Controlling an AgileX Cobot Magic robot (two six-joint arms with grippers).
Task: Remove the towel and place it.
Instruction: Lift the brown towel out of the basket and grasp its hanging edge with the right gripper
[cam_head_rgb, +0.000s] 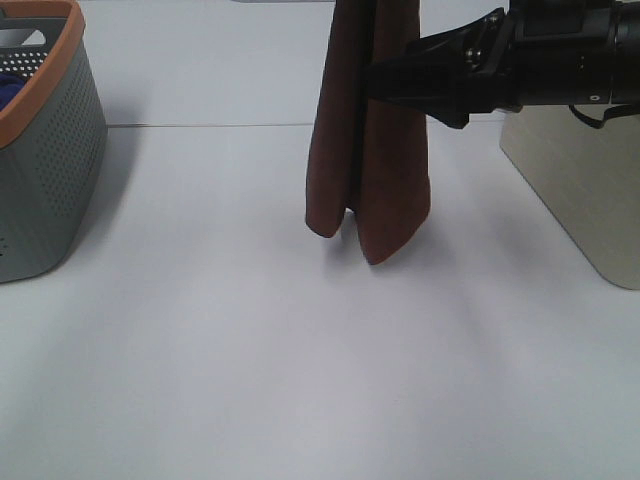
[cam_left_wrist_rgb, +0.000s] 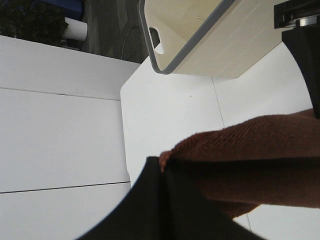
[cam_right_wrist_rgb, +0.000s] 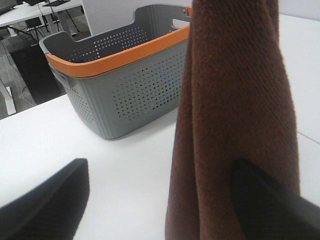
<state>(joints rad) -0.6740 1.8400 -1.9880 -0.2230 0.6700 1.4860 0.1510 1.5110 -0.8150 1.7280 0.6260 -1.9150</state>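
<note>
Two claws attend one cloth. Seen from its own wrist camera, the left claw (cam_left_wrist_rgb: 162, 167) has its black jaws pressed together on a folded edge of the towel (cam_left_wrist_rgb: 250, 155), and the dark reddish-brown weave bunches out from the pinch. This claw is above the top edge of the high view, where only the cloth it carries shows.

The right claw (cam_head_rgb: 385, 85) reaches in level from the right of the high view, its tip at the upper part of the towel (cam_head_rgb: 365, 150). Its jaws stand wide apart. In the right wrist view one jaw sits out over bare worktop and the other lies in front of the hanging cloth; whether that jaw touches the cloth cannot be told.

The towel hangs straight down in long vertical folds. It is doubled over, so two rounded lower ends show side by side near the middle of the white worktop (cam_head_rgb: 250, 380). Whether those ends touch the surface or hang just clear of it cannot be told.

Well to the left of the towel stands a grey basket (cam_head_rgb: 55, 170) with an orange rim and perforated walls, and a bit of blue fabric (cam_head_rgb: 8, 88) shows inside it. To the right, beneath the right arm, stands a cream basket (cam_head_rgb: 580, 190), apart from the cloth. The left wrist view shows its grey rim and a handle cut-out.
</note>
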